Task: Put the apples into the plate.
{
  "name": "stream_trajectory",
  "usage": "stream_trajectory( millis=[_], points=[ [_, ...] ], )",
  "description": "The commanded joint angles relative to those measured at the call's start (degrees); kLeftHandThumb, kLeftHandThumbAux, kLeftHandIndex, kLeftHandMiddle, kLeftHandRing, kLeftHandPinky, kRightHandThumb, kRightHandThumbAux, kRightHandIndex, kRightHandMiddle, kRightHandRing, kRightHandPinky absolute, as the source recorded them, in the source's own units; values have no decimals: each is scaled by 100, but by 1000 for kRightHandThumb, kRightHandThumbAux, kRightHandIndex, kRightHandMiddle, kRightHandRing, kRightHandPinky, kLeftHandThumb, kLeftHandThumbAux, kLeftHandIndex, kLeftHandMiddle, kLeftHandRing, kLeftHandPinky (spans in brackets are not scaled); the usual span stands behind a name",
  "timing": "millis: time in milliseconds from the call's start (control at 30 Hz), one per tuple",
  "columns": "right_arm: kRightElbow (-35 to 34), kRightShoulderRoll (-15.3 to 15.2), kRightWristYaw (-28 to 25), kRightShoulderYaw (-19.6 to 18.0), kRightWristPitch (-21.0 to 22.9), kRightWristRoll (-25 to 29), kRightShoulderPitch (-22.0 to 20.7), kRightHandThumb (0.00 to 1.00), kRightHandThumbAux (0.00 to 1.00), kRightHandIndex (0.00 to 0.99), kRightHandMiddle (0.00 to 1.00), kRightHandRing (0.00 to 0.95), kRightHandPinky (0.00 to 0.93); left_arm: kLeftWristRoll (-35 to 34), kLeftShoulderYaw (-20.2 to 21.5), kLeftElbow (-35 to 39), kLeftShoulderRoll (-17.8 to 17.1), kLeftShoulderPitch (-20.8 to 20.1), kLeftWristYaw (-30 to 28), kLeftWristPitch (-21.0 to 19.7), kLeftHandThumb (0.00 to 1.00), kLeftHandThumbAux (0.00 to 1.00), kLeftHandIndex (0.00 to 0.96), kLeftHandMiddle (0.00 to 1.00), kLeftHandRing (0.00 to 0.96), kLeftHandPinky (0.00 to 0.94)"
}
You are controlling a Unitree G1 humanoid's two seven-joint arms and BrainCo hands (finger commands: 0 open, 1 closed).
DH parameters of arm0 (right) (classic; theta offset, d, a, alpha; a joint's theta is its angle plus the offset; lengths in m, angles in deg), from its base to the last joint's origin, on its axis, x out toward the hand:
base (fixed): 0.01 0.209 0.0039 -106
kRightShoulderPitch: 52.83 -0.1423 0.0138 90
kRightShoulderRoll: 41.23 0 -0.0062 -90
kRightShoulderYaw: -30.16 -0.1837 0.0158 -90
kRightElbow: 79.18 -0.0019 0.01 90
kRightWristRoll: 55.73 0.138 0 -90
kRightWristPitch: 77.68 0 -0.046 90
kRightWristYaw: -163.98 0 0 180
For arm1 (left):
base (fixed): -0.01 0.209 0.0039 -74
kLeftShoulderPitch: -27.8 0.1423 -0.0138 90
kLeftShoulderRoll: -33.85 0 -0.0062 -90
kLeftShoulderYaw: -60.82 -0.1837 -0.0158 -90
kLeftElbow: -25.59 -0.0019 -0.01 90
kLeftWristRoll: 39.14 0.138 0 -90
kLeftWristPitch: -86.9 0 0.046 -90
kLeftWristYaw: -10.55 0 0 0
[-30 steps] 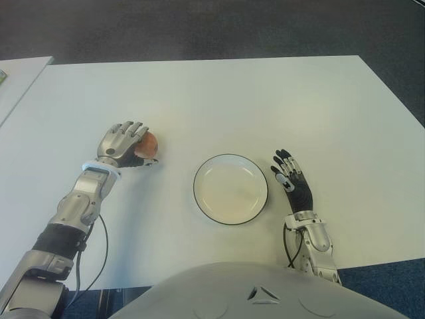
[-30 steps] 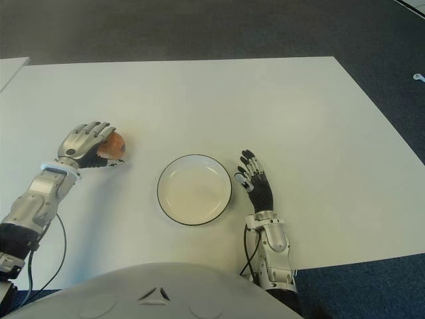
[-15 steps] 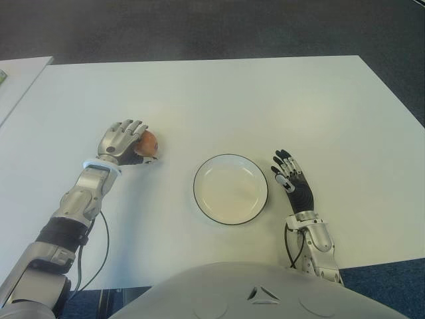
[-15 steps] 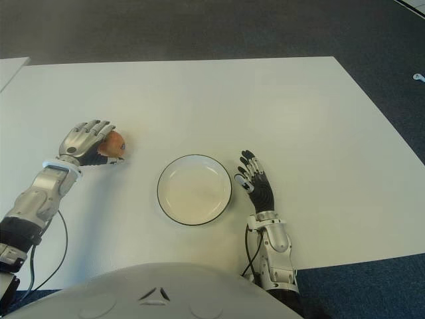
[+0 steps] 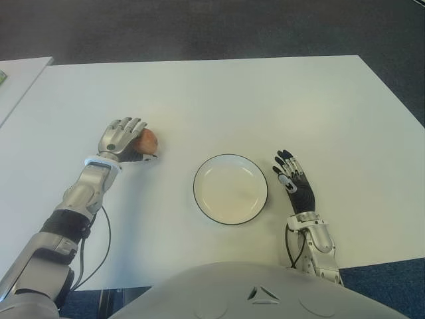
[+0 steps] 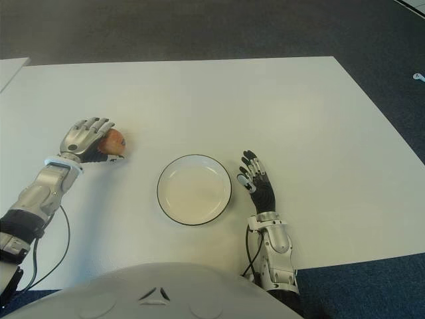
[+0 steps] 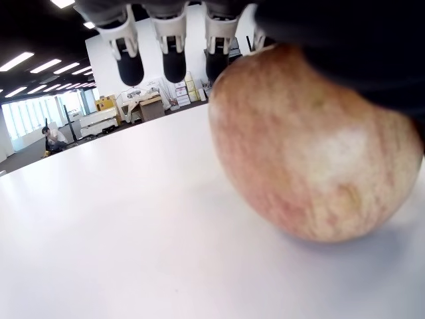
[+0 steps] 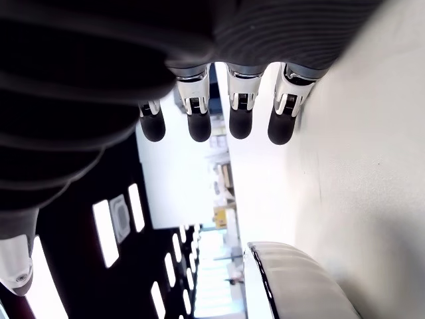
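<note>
While the round reddish apple [image 5: 147,140] is cupped, unlifted, by the left hand's [image 5: 121,137] straightened fingers, the black-rimmed white plate [image 5: 230,189] remains unfilled; right hand [image 5: 293,184] lies open.

A white table [image 5: 265,100] stands on dark grey carpet [image 5: 199,26]; a second pale tabletop [image 5: 16,76], perhaps another desk, adjoins its left.

— Close up? Reddish-yellow apple [image 7: 312,146], sitting on the white tabletop [image 7: 119,239].
— And the left hand [image 7: 199,33]? Beside the apple, fingertips [image 7: 174,63] extended past it, clear of the tabletop.
</note>
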Motion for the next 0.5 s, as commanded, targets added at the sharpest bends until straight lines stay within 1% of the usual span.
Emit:
stream_trajectory(
  millis=[33, 100, 267, 300, 500],
  points=[
    [185, -17, 82, -58, 204, -39, 217, 113, 512, 0, 0, 0, 0, -52, -219, -379, 82, 51, 29, -16, 289, 357, 0, 0, 0, 0],
    [186, -25, 47, -66, 199, -3, 219, 111, 505, 0, 0, 0, 0, -85, -274, -573, 116, 11, 154, 1, 283, 362, 0, 0, 0, 0],
    [180, -22, 2, -83, 172, 58, 228, 111, 502, 0, 0, 0, 0, -194, -322, -613, 114, 14, 215, -7, 275, 370, 0, 0, 0, 0],
    [171, -18, -7, -86, 176, 72, 235, 111, 502, 0, 0, 0, 0, -201, -364, -812, 165, -21, 327, 15, 274, 372, 0, 0, 0, 0],
    [93, -31, 33, -87, 234, 9, 279, 111, 511, 0, 0, 0, 0, -267, -457, -979, 205, -43, 450, -10, 276, 378, 0, 0, 0, 0]
  ],
)
